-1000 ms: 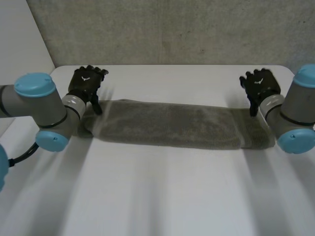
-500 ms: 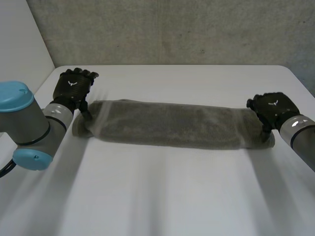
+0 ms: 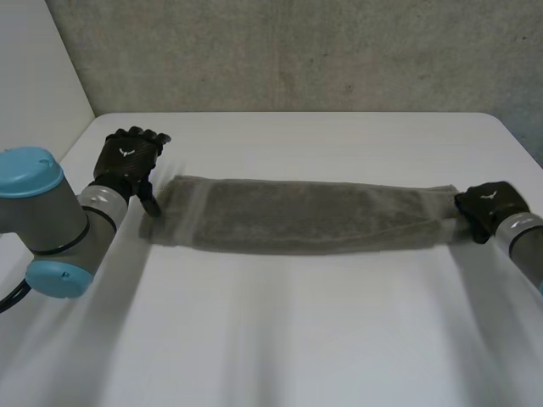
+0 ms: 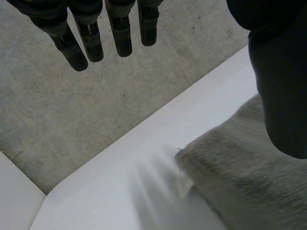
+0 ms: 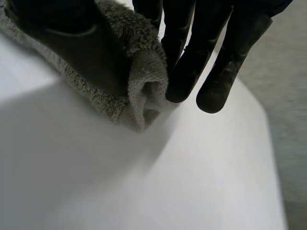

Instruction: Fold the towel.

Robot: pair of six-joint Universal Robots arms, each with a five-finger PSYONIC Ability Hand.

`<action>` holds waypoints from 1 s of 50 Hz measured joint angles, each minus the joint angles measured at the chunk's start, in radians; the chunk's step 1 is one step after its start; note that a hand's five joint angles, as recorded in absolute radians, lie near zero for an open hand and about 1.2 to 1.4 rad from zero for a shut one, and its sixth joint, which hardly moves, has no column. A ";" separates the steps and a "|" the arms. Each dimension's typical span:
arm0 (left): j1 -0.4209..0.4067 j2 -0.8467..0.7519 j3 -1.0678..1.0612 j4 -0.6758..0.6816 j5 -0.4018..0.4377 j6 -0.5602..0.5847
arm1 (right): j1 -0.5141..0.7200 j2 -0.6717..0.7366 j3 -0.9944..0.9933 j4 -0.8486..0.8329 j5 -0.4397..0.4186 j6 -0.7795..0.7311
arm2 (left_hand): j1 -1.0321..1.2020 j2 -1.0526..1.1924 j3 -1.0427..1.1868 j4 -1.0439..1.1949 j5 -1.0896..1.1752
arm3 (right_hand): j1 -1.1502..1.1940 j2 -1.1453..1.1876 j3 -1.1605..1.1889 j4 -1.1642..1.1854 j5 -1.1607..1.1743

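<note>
Underneath everything, a broad white table [image 3: 297, 339], bare on all sides of both hands; behind it, a rough grey concrete wall [image 3: 297, 51], well beyond the fingertips and no hindrance. Stretched from one hand to the other, a long grey terry towel [image 3: 305, 216], flat on the table and already doubled lengthwise into a narrow band. Judged from that, roughly the first half of the folding done; probably left to do: bringing one short end over to the other, perhaps more than once, then squaring the stack. At the band's one end, the grey left arm with light-blue caps [image 3: 42, 212], ending in the black left hand [image 3: 127, 157]: fingers [image 4: 91, 38] straight and spread, pointing out past the towel's end towards the wall, thumb [image 4: 280, 86] hanging over the cloth just beneath the palm. Nothing clasped there, so relaxed and empty; hard to tell whether the thumb quite touches the pile. At the other end, the black right hand [image 3: 488, 208], clamped on the cloth: thumb [image 5: 81, 43] on one face, fingers on the other, with the towel's rolled end [image 5: 144, 72] pinched between them and bulging out by the fingertips. Nothing else near either hand. Likely the only snags: the free end by the left hand not yet gripped, and the layers liable to slide apart when lifted.
</note>
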State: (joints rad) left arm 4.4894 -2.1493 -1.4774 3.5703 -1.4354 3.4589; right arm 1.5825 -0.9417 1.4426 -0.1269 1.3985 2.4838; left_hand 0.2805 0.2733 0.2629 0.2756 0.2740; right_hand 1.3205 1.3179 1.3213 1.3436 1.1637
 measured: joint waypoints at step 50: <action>-0.115 0.073 0.000 -0.004 -0.011 -0.007 | 0.743 0.234 -0.338 -0.125 -0.038 -0.390 | 0.000 0.000 0.000 0.000 0.000 | -0.975 -0.994 -0.962 -0.994 -1.024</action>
State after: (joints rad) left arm 4.3740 -2.0764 -1.4778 3.5666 -1.4468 3.4517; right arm 2.3259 -0.7074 1.1042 -0.2514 1.3609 2.0938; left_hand 0.2804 0.2734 0.2629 0.2754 0.2740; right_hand 0.3451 0.3241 0.3589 0.3493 0.1393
